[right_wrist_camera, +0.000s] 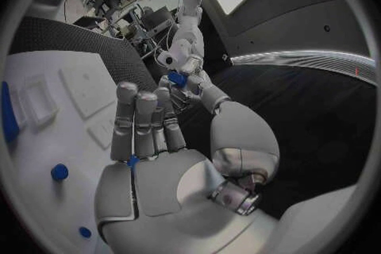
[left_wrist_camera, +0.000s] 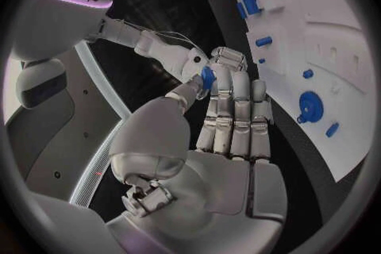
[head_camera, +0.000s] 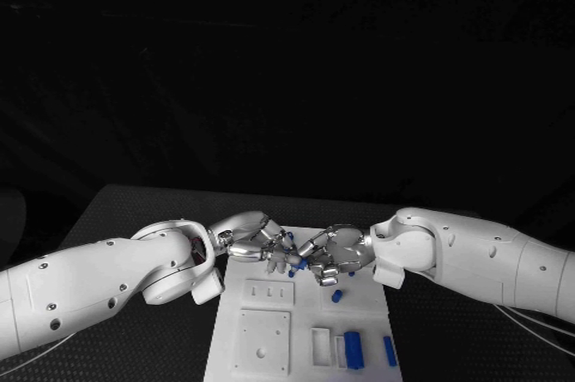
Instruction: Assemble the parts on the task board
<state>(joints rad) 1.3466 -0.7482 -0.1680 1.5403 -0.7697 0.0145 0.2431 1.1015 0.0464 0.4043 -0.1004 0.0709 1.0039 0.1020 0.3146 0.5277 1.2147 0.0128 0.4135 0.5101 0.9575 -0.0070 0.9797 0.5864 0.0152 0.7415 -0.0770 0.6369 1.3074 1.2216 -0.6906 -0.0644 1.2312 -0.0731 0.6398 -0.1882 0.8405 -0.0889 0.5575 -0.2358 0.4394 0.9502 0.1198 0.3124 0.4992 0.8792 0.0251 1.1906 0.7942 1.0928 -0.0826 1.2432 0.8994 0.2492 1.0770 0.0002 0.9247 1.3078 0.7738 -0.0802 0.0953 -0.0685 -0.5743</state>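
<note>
My left hand [head_camera: 254, 239] and right hand [head_camera: 338, 253] meet fingertip to fingertip above the far end of the white task board [head_camera: 302, 315]. Between them is a small blue part [head_camera: 297, 262]. In the left wrist view my left hand [left_wrist_camera: 230, 140] pinches this blue part [left_wrist_camera: 207, 77] at its thumb tip, and a finger of the right hand [left_wrist_camera: 171, 54] reaches it too. In the right wrist view my right hand [right_wrist_camera: 151, 159] has the same part [right_wrist_camera: 178, 79] at its thumb tip, with the left hand's fingers [right_wrist_camera: 187, 54] touching it.
A loose blue part [head_camera: 336, 296] lies on the board below the hands. A thick blue piece [head_camera: 354, 349] and a slim one [head_camera: 390, 350] lie near the board's right front. A round blue part [left_wrist_camera: 310, 105] sits on the board [left_wrist_camera: 333, 25]. Black table surrounds it.
</note>
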